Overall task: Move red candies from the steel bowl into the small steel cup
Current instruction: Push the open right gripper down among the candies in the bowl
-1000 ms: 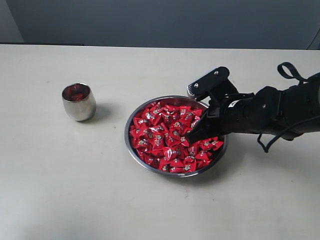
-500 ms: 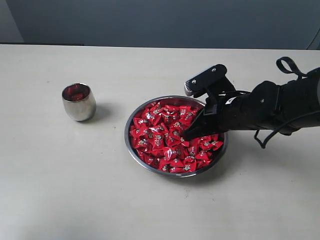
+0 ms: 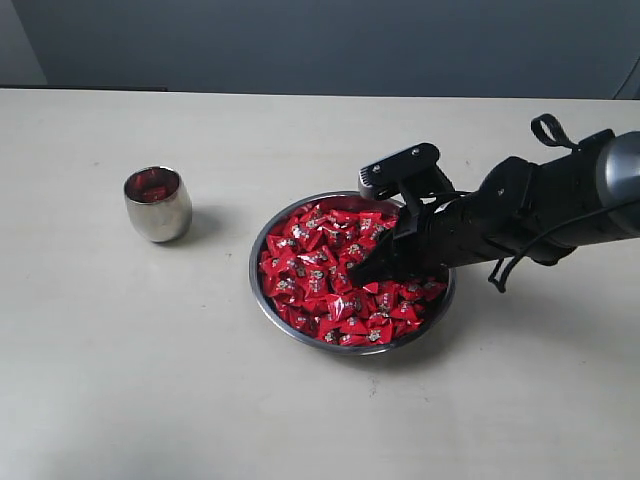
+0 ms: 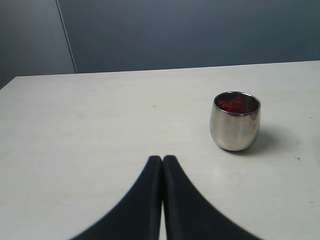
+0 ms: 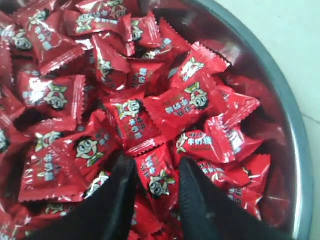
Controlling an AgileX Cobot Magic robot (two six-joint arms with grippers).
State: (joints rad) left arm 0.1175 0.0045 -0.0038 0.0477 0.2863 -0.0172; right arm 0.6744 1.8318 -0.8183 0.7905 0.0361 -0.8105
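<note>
The steel bowl (image 3: 253,278) sits mid-table, heaped with red candies (image 3: 318,272). My right gripper (image 3: 363,273) reaches in from the right, its tips down among the candies on the bowl's right half. In the right wrist view the right gripper (image 5: 156,165) is open, its black fingers (image 5: 192,195) standing on either side of one red candy (image 5: 160,184) without pinching it. The small steel cup (image 3: 157,205) stands to the left of the bowl, with red showing inside. My left gripper (image 4: 162,159) is shut and empty, held well above bare table short of the cup (image 4: 235,122).
The bowl's rim (image 5: 296,150) curves close beside the right fingers. Pale tabletop (image 3: 200,380) surrounds the bowl and cup. A dark wall runs along the far table edge.
My right gripper has gone from shut to open and has slid left and down, deeper into the candies. Bowl and cup have not moved.
</note>
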